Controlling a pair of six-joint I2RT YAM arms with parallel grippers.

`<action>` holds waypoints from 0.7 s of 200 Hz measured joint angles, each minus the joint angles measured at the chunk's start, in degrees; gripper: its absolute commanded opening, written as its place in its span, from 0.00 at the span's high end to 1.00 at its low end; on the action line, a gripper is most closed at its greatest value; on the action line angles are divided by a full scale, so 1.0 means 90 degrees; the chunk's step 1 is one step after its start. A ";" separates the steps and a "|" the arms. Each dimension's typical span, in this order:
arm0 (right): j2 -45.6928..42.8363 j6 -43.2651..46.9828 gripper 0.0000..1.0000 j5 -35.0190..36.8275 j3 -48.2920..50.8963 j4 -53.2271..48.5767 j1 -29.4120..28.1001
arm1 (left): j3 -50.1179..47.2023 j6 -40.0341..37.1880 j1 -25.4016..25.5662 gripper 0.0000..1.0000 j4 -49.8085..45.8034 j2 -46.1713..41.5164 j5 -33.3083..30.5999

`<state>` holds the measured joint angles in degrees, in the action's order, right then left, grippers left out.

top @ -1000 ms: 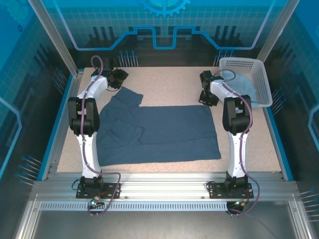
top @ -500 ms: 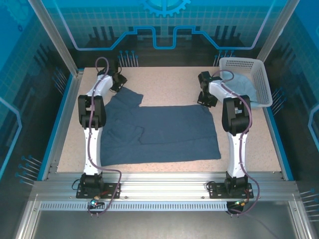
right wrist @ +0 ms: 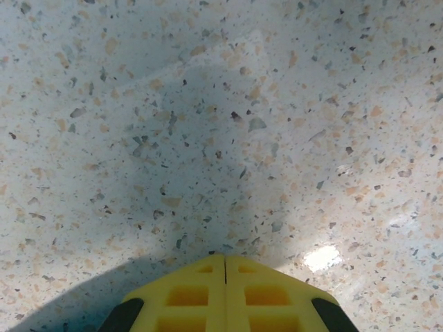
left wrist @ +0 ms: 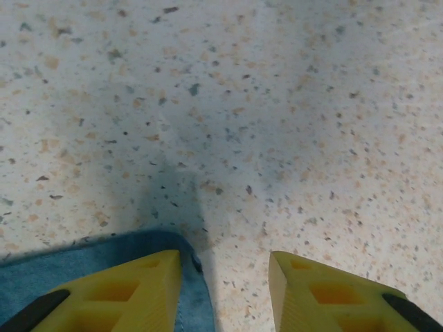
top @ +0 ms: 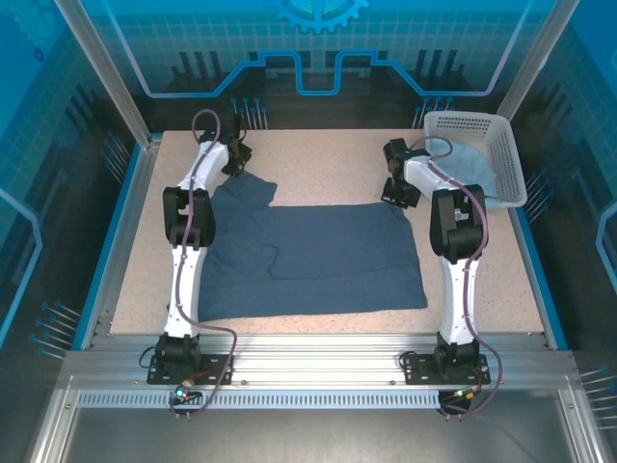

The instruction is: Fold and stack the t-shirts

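Slate-blue cloth makes up one of two shirts: the dark shirt (top: 318, 256) lies spread flat on the speckled table (top: 328, 159), between the two arms. The second, a pale blue shirt (top: 470, 172), sits bunched inside the one white basket (top: 511, 159) at the far right corner.

There are two grippers. The left gripper (top: 237, 157) is at the far left tip of the dark shirt, where a sleeve points away. In the left wrist view its yellow fingers (left wrist: 145, 290) stand moderately apart. The cloth's rounded edge (left wrist: 41, 273) lies under and beside the left-hand finger, while the gap between the fingers (left wrist: 223, 280) shows bare table. Nothing is gripped; whether the finger touches the cloth cannot be told.

The right gripper (top: 395, 193) is at the shirt's far right corner, near the basket. In the right wrist view its fingers (right wrist: 187, 294) are pressed fully together (right wrist: 225, 277) on the shirt's corner, which is mostly hidden below them.
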<state>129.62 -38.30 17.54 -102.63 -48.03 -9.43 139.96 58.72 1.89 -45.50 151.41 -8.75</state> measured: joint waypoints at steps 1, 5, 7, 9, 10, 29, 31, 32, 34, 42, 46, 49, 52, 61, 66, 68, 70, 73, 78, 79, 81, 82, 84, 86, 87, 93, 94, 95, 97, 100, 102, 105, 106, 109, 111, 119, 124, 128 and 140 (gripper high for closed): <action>-0.0005 0.0000 1.00 0.0000 0.0007 0.0007 0.0000 | 0.0005 0.0005 0.0000 0.61 -0.0015 0.0005 -0.0005; -0.0010 0.0000 1.00 -0.0002 0.0019 0.0015 0.0000 | 0.0039 0.0053 0.0000 0.61 -0.0090 0.0032 -0.0017; -0.0015 0.0000 1.00 -0.0002 0.0027 0.0017 0.0000 | 0.0049 0.0073 0.0000 0.61 -0.0124 0.0041 -0.0029; -0.0019 0.0000 1.00 -0.0002 0.0029 0.0017 0.0000 | 0.0053 0.0104 0.0000 0.61 -0.0163 0.0049 -0.0036; -0.0022 0.0000 1.00 -0.0002 0.0034 0.0019 0.0000 | 0.0053 0.0117 0.0000 0.62 -0.0172 0.0051 -0.0041; -0.0041 0.0000 1.00 -0.0046 0.0066 0.0032 0.0000 | 0.0119 0.0301 0.0000 0.66 -0.0444 0.0061 -0.0107; -0.0044 0.0000 1.00 -0.0046 0.0066 0.0034 0.0000 | 0.0131 0.0333 0.0000 0.66 -0.0474 0.0061 -0.0112; -0.0044 0.0000 1.00 -0.0049 0.0066 0.0034 0.0000 | 0.0134 0.0345 0.0000 0.67 -0.0486 0.0061 -0.0114; -0.0044 0.0000 1.00 -0.0049 0.0066 0.0032 0.0000 | 0.0148 0.0347 0.0000 0.67 -0.0520 0.0061 -0.0117; -0.0046 0.0000 1.00 -0.0066 0.0066 0.0029 0.0000 | 0.0175 0.0420 0.0000 0.69 -0.0627 0.0068 -0.0124; -0.0046 0.0002 1.00 -0.0068 0.0066 0.0032 0.0000 | 0.0192 0.0481 0.0000 0.70 -0.0670 0.0085 -0.0124; -0.0046 0.0002 1.00 -0.0068 0.0066 0.0032 0.0000 | 0.0214 0.0474 0.0000 0.71 -0.0709 0.0095 -0.0124; -0.0046 0.0000 1.00 -0.0068 0.0066 0.0032 0.0000 | 0.0233 0.0508 0.0000 0.72 -0.0733 0.0112 -0.0124; -0.0046 0.0000 1.00 -0.0070 0.0066 0.0032 0.0000 | 0.0287 0.0556 0.0000 0.76 -0.0780 0.0151 -0.0146; -0.0046 0.0002 1.00 -0.0070 0.0068 0.0032 0.0000 | 0.0316 0.0607 0.0000 0.80 -0.0801 0.0160 -0.0151; -0.0046 0.0000 1.00 -0.0070 0.0070 0.0032 0.0000 | 0.0323 0.0597 0.0000 0.81 -0.0804 0.0160 -0.0148; -0.0046 0.0002 1.00 -0.0070 0.0073 0.0034 0.0000 | 0.0330 0.0610 0.0000 0.82 -0.0814 0.0163 -0.0153; -0.0051 0.0002 1.00 -0.0070 0.0075 0.0032 0.0000 | 0.0338 0.0648 0.0000 0.83 -0.0821 0.0170 -0.0151; -0.0056 0.0002 1.00 -0.0070 0.0080 0.0036 0.0000 | 0.0352 0.0663 0.0000 0.86 -0.0843 0.0177 -0.0153; -0.0056 0.0002 1.00 -0.0073 0.0083 0.0036 0.0000 | 0.0355 0.0673 0.0000 0.87 -0.0848 0.0182 -0.0153; -0.0058 0.0000 1.00 -0.0073 0.0085 0.0036 0.0000 | 0.0362 0.0641 0.0000 0.88 -0.0865 0.0187 -0.0153; -0.0058 0.0000 1.00 -0.0078 0.0090 0.0036 0.0000 | 0.0364 0.0641 0.0000 0.89 -0.0869 0.0189 -0.0153; -0.0063 0.0000 1.00 -0.0078 0.0095 0.0036 0.0000 | 0.0367 0.0670 0.0000 0.90 -0.0874 0.0197 -0.0155; -0.0070 0.0000 1.00 -0.0078 0.0104 0.0039 0.0000 | 0.0374 0.0682 0.0000 0.91 -0.0889 0.0204 -0.0155; -0.0070 0.0000 1.00 -0.0080 0.0107 0.0041 0.0000 | 0.0379 0.0670 0.0000 0.92 -0.0894 0.0206 -0.0155; -0.0083 0.0000 1.00 -0.0090 0.0134 0.0061 0.0000 | 0.0418 0.0695 0.0000 0.96 -0.0930 0.0231 -0.0165; -0.0087 0.0000 1.00 -0.0097 0.0141 0.0063 0.0000 | 0.0423 0.0680 0.0000 0.96 -0.0935 0.0233 -0.0165; -0.0090 0.0002 1.00 -0.0100 0.0143 0.0066 0.0000 | 0.0427 0.0665 0.0000 0.97 -0.0940 0.0236 -0.0165; -0.0095 0.0000 1.00 -0.0102 0.0153 0.0073 0.0000 | 0.0444 0.0690 0.0000 0.98 -0.0945 0.0243 -0.0168; -0.0107 0.0000 1.00 -0.0107 0.0168 0.0083 0.0000 | 0.0459 0.0712 0.0000 1.00 -0.0945 0.0245 -0.0168; -0.0109 0.0000 1.00 -0.0109 0.0172 0.0085 0.0000 | 0.0469 0.0668 0.0000 1.00 -0.0952 0.0245 -0.0168; -0.0119 0.0000 1.00 -0.0124 0.0187 0.0090 0.0000 | 0.0474 0.0729 0.0000 1.00 -0.0954 0.0248 -0.0168; -0.0119 0.0000 1.00 -0.0126 0.0189 0.0092 0.0000 | 0.0476 0.0697 0.0000 1.00 -0.0959 0.0248 -0.0168; -0.0134 0.0000 1.00 -0.0136 0.0206 0.0100 0.0002 | 0.0476 0.0697 0.0000 1.00 -0.0964 0.0248 -0.0170; -0.0143 0.0000 1.00 -0.0143 0.0221 0.0104 0.0000 | 0.0476 0.0712 0.0000 1.00 -0.0967 0.0248 -0.0172; -0.0172 0.0000 1.00 -0.0170 0.0272 0.0121 0.0000 | 0.0478 0.0663 0.0002 1.00 -0.0964 0.0248 -0.0175; -0.0189 0.0000 1.00 -0.0177 0.0296 0.0131 0.0000 | 0.0478 0.0653 0.0007 1.00 -0.0967 0.0248 -0.0177; -0.0202 0.0005 1.00 -0.0189 0.0316 0.0136 0.0000 | 0.0478 0.0648 0.0010 1.00 -0.0964 0.0248 -0.0194; -0.0250 0.0041 1.00 -0.0206 0.0381 0.0182 0.0000 | 0.0466 0.0593 0.0022 1.00 -0.0954 0.0236 -0.0255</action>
<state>127.37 -37.93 15.68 -99.20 -46.39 -9.43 144.16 64.05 2.09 -54.08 153.53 -11.05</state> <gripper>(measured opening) 0.043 0.064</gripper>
